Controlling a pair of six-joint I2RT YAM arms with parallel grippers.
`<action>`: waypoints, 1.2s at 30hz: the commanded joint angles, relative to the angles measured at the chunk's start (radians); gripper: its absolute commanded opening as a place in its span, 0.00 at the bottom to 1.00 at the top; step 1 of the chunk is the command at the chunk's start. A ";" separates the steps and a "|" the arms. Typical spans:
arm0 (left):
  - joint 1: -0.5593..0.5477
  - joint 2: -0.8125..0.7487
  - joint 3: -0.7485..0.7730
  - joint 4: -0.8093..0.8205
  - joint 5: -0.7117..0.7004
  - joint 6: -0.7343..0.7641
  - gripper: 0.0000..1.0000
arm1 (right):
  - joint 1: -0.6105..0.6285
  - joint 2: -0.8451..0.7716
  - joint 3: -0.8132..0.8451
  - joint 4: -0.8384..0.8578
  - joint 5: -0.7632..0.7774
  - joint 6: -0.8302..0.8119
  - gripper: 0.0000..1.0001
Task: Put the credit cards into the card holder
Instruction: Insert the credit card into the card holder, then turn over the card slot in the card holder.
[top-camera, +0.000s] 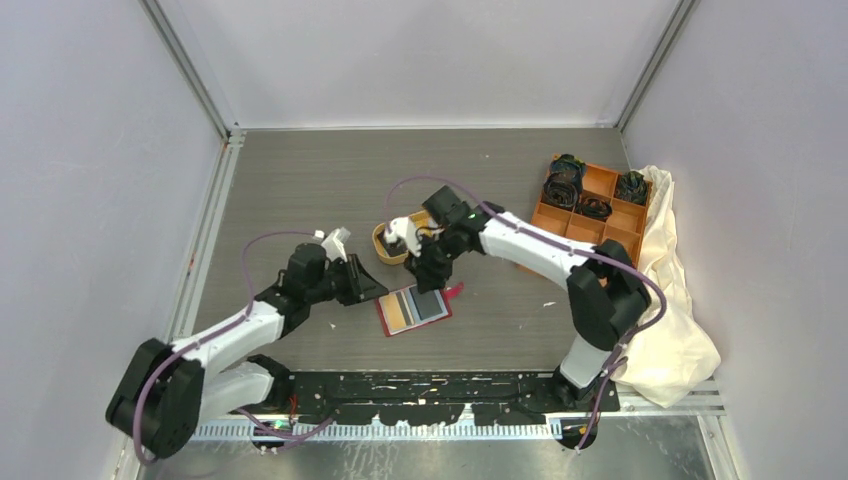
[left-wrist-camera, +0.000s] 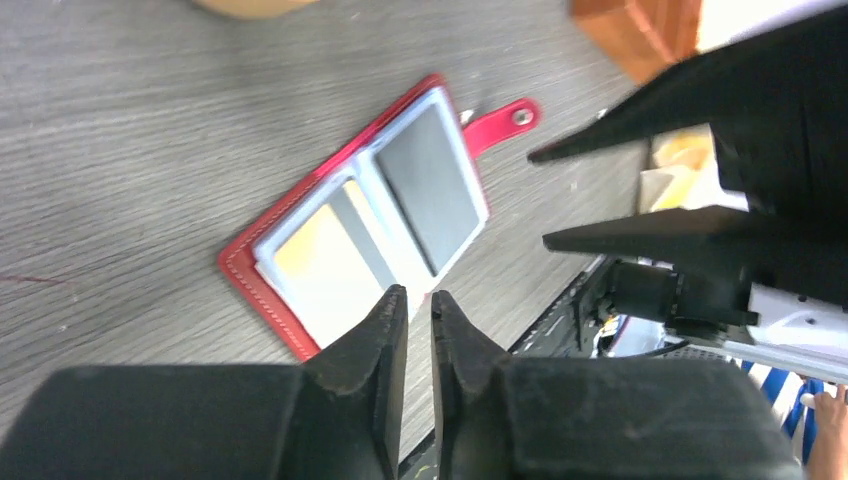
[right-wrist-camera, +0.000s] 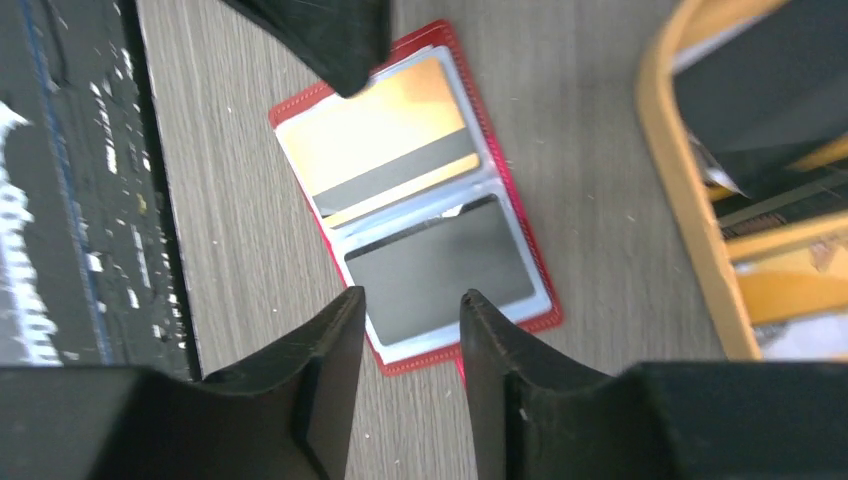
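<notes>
1. A grey wood-grain table (top-camera: 300, 180) fills the overhead view, with a crumpled cream cloth (top-camera: 670, 320) piled along its right edge.
2. The left gripper (top-camera: 365, 285) reaches in from the lower left. Its fingers (left-wrist-camera: 385, 330) are parted only by a narrow slit and hold nothing.
3. The right gripper (top-camera: 430, 280) comes down from the right of centre, just above the wallet. Its jaws stand moderately apart and are empty.
4. An orange compartment box (top-camera: 600, 182) sits at upper right beside the cloth, with dark coiled bands in several of its cells.
5. An orange oval tray (top-camera: 385, 245) lies just above centre, partly hidden behind the right wrist.
6. The red card holder (left-wrist-camera: 240, 268) lies open and flat on the table, just below centre in the overhead view and between the two grippers. Its pale blue lining faces up.
7. Two credit cards sit in its sleeves: a yellowish card (right-wrist-camera: 385, 150) with a dark stripe, and a dark card (right-wrist-camera: 440, 270) beside it.
8. The red clasp tab (left-wrist-camera: 505, 122) sticks out from the holder's edge nearest the dark card.
</notes>
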 joint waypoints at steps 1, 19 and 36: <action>-0.002 -0.159 -0.033 0.035 -0.038 0.013 0.24 | -0.126 -0.094 -0.003 0.064 -0.241 0.188 0.49; -0.001 -0.306 -0.232 0.261 -0.083 -0.146 0.47 | -0.284 0.055 -0.186 0.336 -0.377 0.726 0.58; -0.001 -0.214 -0.239 0.340 -0.053 -0.176 0.43 | -0.265 0.166 -0.131 0.247 -0.289 0.705 0.52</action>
